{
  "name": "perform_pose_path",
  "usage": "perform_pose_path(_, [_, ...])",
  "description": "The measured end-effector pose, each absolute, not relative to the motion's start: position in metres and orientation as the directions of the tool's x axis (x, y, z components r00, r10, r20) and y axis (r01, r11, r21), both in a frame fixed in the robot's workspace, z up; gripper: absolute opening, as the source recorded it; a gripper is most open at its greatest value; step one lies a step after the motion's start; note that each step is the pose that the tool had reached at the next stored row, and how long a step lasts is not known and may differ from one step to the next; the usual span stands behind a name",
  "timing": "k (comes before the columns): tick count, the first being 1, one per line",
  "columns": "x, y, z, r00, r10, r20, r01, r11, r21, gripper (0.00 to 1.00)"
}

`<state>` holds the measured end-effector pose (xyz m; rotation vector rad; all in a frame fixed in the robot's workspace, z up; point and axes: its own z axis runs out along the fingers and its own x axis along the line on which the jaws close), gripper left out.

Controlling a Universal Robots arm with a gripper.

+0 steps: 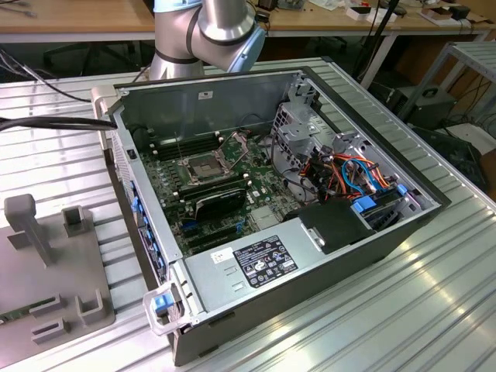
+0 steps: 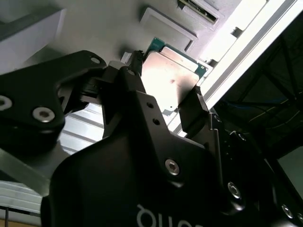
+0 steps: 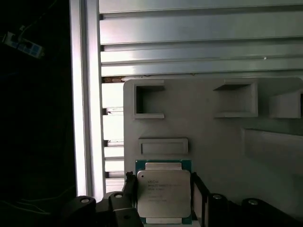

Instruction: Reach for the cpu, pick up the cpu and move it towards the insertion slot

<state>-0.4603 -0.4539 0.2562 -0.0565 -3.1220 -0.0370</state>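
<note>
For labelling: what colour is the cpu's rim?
Teal-green around the cpu, best in the first wrist view.

Exterior view: even, soft room light with no hard shadows. The ribbed table [image 1: 403,310] shines pale, and the computer case [image 1: 201,112] floor sits in shade under its walls. Second wrist view: harsh contrast, cpu [image 2: 176,71] face glaring near white, table rail blown out, gripper [image 2: 166,78] body almost black. First wrist view: dim, grey fixture plate [image 3: 213,127] flat-lit, black past the table edge.
</note>
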Motion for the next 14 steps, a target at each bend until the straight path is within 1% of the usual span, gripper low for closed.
perform_pose_path(14, [-0.46,-0.454,0.31,-0.999,0.036,0.019,0.036,0.999,0.023,0.55])
